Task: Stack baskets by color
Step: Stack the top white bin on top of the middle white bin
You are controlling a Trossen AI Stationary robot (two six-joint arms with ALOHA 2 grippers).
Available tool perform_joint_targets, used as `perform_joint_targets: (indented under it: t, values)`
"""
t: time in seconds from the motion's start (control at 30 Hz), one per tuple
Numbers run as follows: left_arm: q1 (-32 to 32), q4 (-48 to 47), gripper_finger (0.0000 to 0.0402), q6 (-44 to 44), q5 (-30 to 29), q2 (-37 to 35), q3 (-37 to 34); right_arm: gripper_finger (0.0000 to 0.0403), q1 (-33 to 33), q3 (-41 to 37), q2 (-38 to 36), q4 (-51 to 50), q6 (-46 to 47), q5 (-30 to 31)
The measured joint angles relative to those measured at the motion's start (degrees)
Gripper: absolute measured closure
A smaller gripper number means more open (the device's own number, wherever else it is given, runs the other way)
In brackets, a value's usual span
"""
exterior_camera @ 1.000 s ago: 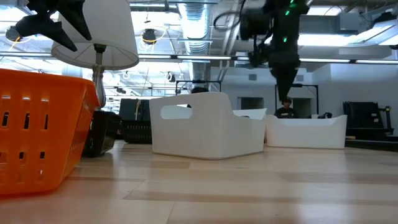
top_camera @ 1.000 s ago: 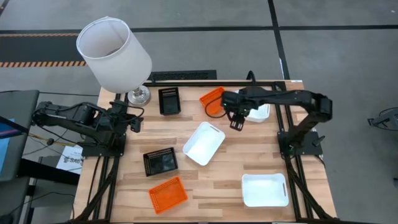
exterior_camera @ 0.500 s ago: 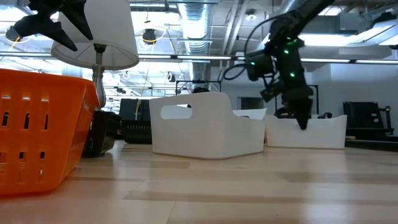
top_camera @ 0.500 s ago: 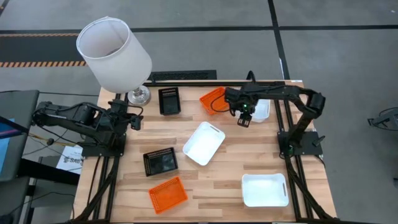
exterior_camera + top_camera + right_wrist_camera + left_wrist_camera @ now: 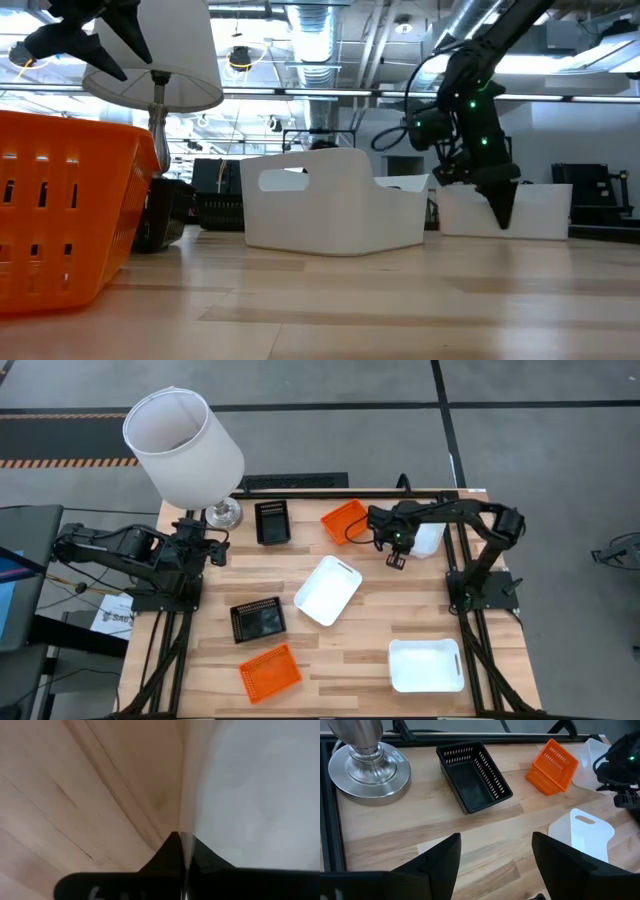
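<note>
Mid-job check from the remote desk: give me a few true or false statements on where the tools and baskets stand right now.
1. The right tool is shut on the wall of the far white basket. True.
2. The left tool holds a black basket. False: it is open and empty, near the lamp base.
3. Two orange baskets show on the table. True: one far, one near.
4. A white basket is stacked inside another. False: the three white baskets in view sit apart.

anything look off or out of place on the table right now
A lamp with a big white shade stands at the table's far left corner among the baskets. The far orange basket sits flat, turned at an angle.
</note>
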Motion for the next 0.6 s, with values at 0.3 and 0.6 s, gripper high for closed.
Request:
perform_joint_targets:
  t: [0.3,0.6]
  values:
    - [0.01,-0.07,0.0168,0.58,0.22,-0.02,0.00,0.0400,1.20,4.94,-8.70,-5.50,-0.52,1.24]
    - [0.00,-0.11,0.0168,0.66,-0.01,-0.02,0.01,0.0401,14.83,15.48,-21.08,-4.71,-28.51,1.78]
